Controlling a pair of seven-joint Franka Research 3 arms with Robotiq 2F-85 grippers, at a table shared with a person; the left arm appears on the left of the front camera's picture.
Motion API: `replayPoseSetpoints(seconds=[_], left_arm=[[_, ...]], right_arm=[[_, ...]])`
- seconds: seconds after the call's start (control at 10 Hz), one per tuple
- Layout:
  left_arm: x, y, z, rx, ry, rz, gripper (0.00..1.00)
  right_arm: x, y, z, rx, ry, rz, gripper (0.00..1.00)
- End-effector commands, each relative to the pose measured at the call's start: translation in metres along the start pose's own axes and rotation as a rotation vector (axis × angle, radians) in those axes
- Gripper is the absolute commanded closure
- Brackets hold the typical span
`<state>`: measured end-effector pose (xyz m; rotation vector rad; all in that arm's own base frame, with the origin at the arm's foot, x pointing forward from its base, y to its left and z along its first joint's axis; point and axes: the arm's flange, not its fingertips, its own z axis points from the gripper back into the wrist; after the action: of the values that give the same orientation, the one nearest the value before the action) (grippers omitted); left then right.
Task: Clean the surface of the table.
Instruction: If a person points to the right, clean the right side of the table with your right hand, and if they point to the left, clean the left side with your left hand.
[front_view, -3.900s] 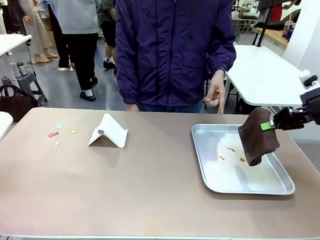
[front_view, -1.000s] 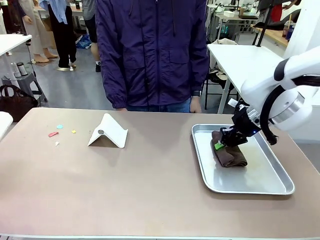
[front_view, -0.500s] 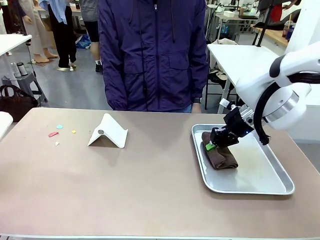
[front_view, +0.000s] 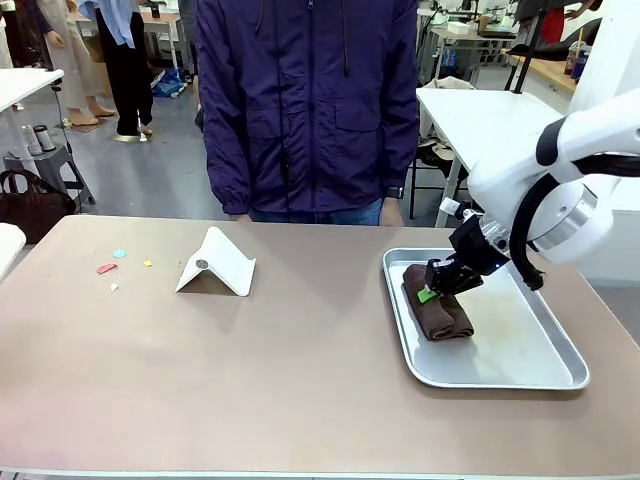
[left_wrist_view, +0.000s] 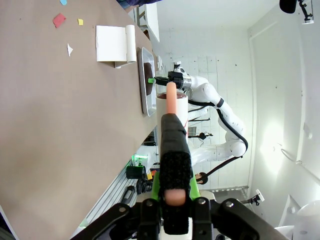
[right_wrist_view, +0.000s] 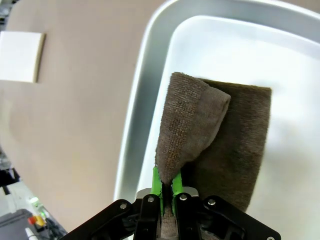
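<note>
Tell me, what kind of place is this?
Probably a robot lab or workshop: a white robot arm holds a brown folded cloth in a rectangular silver metal tray on a large beige-brown table, and a smaller white-topped table stands behind.

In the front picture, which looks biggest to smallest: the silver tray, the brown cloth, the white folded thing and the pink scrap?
1. Silver tray.
2. White folded thing and brown cloth: these look about alike. The cloth is bunched and partly hidden, so I won't rank them.
3. Pink scrap, which is tiny.

Grey floor (front_view: 130, 180); white-topped table (front_view: 500, 130) far right; dark bag (front_view: 30, 205) far left; white wall (left_wrist_view: 210, 45).
</note>
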<state>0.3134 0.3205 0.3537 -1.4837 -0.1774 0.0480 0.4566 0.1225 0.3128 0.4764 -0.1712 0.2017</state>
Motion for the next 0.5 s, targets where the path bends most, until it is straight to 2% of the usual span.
replayPoseSetpoints(seconds=[0.0,0.2,0.4], left_arm=[[-0.003,-0.005,0.0,0.006,0.009,0.005,0.91],[-0.003,-0.005,0.0,0.006,0.009,0.005,0.91],[-0.003,-0.005,0.0,0.006,0.009,0.005,0.91]], right_arm=[[-0.001,-0.004,0.001,-0.082,0.018,-0.009,0.92],[0.0,-0.011,0.001,-0.149,0.031,-0.019,0.92],[0.001,-0.02,0.008,-0.163,0.009,-0.047,0.92]])
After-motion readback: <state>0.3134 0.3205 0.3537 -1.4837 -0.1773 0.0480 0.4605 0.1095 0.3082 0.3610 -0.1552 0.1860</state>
